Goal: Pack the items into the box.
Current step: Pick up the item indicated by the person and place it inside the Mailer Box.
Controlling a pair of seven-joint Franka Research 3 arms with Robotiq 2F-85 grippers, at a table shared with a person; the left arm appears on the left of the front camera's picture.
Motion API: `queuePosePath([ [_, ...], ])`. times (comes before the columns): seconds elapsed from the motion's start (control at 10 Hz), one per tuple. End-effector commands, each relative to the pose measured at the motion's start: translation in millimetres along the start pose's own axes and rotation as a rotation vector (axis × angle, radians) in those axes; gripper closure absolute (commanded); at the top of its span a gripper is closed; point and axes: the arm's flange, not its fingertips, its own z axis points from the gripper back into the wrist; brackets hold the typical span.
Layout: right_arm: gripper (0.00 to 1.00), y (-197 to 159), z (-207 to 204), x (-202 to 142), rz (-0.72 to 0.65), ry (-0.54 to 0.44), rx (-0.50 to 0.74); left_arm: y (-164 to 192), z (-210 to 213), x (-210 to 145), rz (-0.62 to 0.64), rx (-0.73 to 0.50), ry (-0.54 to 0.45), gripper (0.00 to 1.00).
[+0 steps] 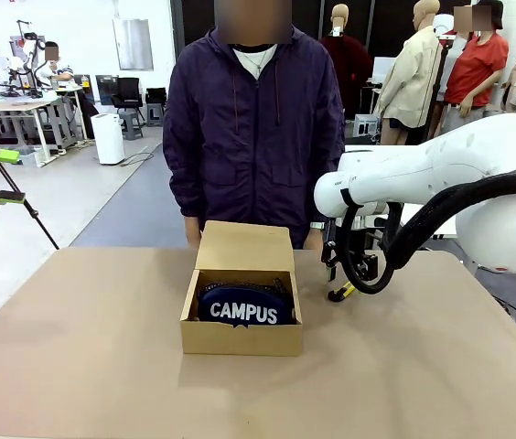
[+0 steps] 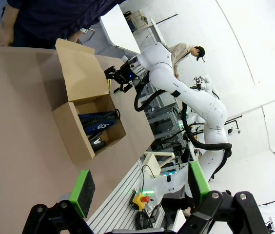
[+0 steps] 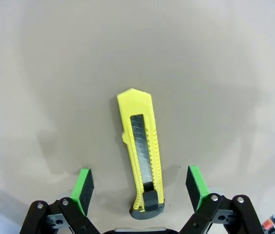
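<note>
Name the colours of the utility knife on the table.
The utility knife is yellow with a black end, clearest in the right wrist view.

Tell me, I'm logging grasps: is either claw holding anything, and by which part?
Nothing is held. The right claw hangs open over the utility knife lying on the table, pads clear of it. The left claw is open and empty.

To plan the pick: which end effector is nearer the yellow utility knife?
Right. The right end effector hangs over the knife; the left end effector is far off, beyond the box.
</note>
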Motion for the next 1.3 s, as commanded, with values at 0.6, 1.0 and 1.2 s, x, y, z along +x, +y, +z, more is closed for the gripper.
queuePosePath([
  [0.6, 0.0, -13, -12, 1, 0.029, -0.061, 0.1, -3, 0, 0, 0.01, 0.005, 0.006, 0.0],
  [1.0, 0.56, -16, -12, 0, 0.043, -0.051, 0.072, -3, 0, 0, 0.01, 0.005, 0.006, 0.0],
  [1.2, 1.0, -16, -13, 0, 0.044, -0.05, 0.062, -3, 0, 0, 0.01, 0.005, 0.006, 0.0],
])
